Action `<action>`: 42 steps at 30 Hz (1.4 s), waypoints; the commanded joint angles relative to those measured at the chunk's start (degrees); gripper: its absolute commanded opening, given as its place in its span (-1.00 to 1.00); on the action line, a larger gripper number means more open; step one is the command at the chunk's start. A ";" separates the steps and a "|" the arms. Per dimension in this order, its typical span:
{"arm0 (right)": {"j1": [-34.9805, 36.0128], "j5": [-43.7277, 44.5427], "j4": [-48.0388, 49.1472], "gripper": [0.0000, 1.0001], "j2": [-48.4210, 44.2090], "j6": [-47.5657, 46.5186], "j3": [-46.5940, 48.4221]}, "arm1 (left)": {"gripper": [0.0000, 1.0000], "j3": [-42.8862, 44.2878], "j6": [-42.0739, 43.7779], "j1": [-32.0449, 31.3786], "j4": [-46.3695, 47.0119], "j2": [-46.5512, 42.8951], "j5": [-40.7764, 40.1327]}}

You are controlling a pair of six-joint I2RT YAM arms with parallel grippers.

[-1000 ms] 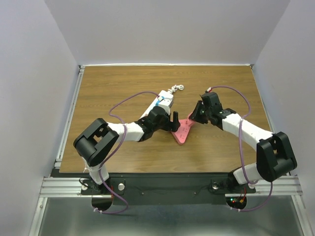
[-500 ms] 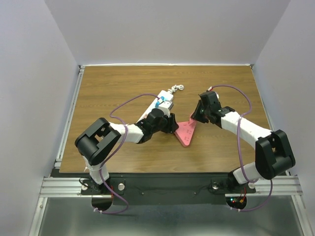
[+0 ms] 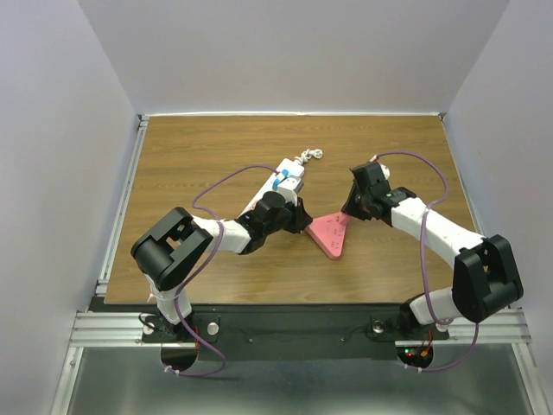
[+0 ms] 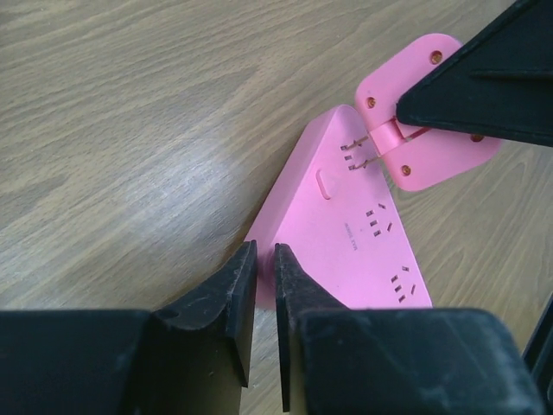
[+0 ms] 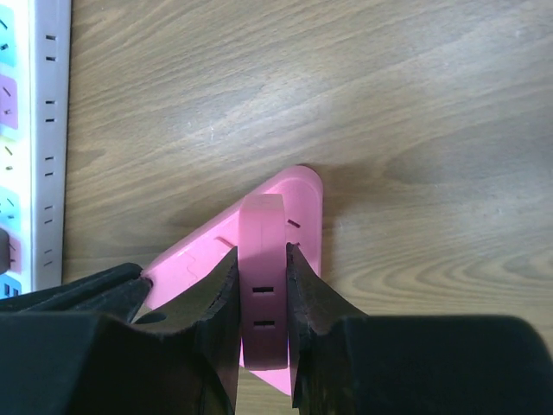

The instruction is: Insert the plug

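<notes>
Plug insertion close to contact. Clamping the pink plug (image 5: 263,220) edge-on in the right gripper (image 5: 262,259), both pads pressing on its flat faces, probably for leaving the prongs (image 4: 356,154) free and aimed at the sockets. Hovering it over the pink power strip (image 4: 346,251) at the end away from the left gripper (image 4: 259,259), prong tips sitting right at one set of slots, touching or a shade apart, impossible to tell.

Bracing that triangular strip with the left gripper, fingers drawn almost together on the near corner with a sliver of pink showing between them. Seemingly nipping the rim, most likely for stopping any sliding across the wooden table (image 4: 130,130) under the push. Lying flat, sockets up. Judging the next move: lining up the prongs, then pressing them home.

Leaving the white power strip (image 3: 285,180) alone, partly under the left arm.

Showing a short line of grey print mid-face on the pink strip, too small for reading; finding no brand or label legible anywhere else.
</notes>
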 commanded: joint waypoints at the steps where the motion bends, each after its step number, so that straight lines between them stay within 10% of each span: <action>1: 0.65 2.61 -2.84 -0.99 -3.80 1.22 2.40 | -0.57 -1.87 0.33 -0.34 -0.70 0.25 1.24; 42: 3.72 7.01 -4.86 -0.99 -0.54 1.48 4.07 | -0.60 -3.19 -0.99 -0.34 2.38 0.34 3.35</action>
